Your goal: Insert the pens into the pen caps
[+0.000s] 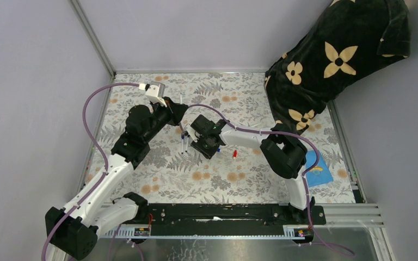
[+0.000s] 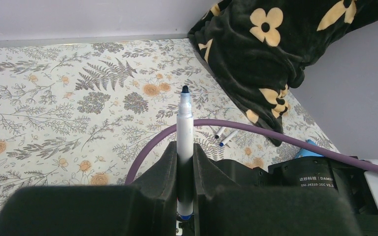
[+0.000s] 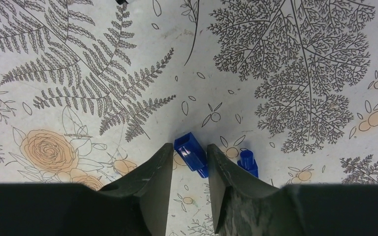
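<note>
Judging the pen point(image 2: 185, 129) to be light, stiff and smooth-barrelled, so apt to slide or swivel if pinched near one end; taking it around the barrel with the dark tip left clear seeming the sound hold. Sitting in the left gripper point(image 2: 185, 150), clenched low on the white barrel, bare tip pointing towards the far edge of the desk point(image 1: 239, 179), raised over the desk's middle.

Judging the blue cap point(image 3: 191, 153) to be lighter again, hard, tiny and quick to skitter or tip over; taking it across its flat sides, with the open mouth kept free for the tip, seeming best. Lying at the middle of the desk, right between the fingers of the right gripper point(image 3: 190, 146). Standing only narrowly parted, hugging the cap on both sides, and not showing whether truly pinching it or merely bracketing it.

Lying just beside the right gripper's outer finger, a second blue cap point(image 3: 247, 162); resting a little towards the right edge, a red cap point(image 1: 234, 154); lying side by side between the two grippers, two spare pens point(image 1: 184, 143).

Looping across behind the held pen, a purple cable point(image 2: 256, 130). Slumping over the far right corner, a dark flowered cloth point(image 1: 337, 60); lying by the right edge, a blue cloth point(image 1: 318, 171)
</note>
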Tool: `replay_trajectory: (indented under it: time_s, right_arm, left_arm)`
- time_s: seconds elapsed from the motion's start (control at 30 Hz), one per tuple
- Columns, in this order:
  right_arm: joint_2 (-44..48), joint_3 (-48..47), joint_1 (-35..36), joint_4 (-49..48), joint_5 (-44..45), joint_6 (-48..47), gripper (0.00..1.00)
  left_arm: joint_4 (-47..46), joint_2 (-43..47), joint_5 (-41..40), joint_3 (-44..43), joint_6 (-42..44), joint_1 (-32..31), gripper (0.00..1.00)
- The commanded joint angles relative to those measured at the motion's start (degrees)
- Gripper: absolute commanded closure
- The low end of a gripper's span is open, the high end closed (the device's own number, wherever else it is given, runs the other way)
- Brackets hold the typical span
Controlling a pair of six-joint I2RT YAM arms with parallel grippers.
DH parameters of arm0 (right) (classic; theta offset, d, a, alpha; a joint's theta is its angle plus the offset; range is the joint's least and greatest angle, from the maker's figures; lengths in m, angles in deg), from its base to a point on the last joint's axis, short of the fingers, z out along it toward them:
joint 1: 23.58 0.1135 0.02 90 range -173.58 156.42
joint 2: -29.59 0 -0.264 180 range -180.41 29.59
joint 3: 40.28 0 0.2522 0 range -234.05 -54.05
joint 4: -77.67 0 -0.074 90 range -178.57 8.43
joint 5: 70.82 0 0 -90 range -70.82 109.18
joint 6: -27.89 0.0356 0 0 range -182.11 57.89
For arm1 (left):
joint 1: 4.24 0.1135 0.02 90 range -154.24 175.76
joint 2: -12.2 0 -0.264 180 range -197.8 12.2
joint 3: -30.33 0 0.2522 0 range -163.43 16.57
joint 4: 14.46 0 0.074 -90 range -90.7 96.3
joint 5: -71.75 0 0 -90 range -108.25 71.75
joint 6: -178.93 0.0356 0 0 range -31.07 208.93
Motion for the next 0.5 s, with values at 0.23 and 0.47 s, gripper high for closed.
replay_trajectory:
  time_s: [0.23,0.47]
  right_arm:
    - [-1.0,-0.13,0.05,2.27,1.89,0.05,0.75]
    - [0.39,1.32,0.05,2.31,1.07,1.22,0.73]
  left_arm:
    - [-2.22,0.66,-1.11,0.47,1.31,0.3,1.0]
    - [-2.15,0.51,-1.2,0.48,1.39,0.26,1.0]
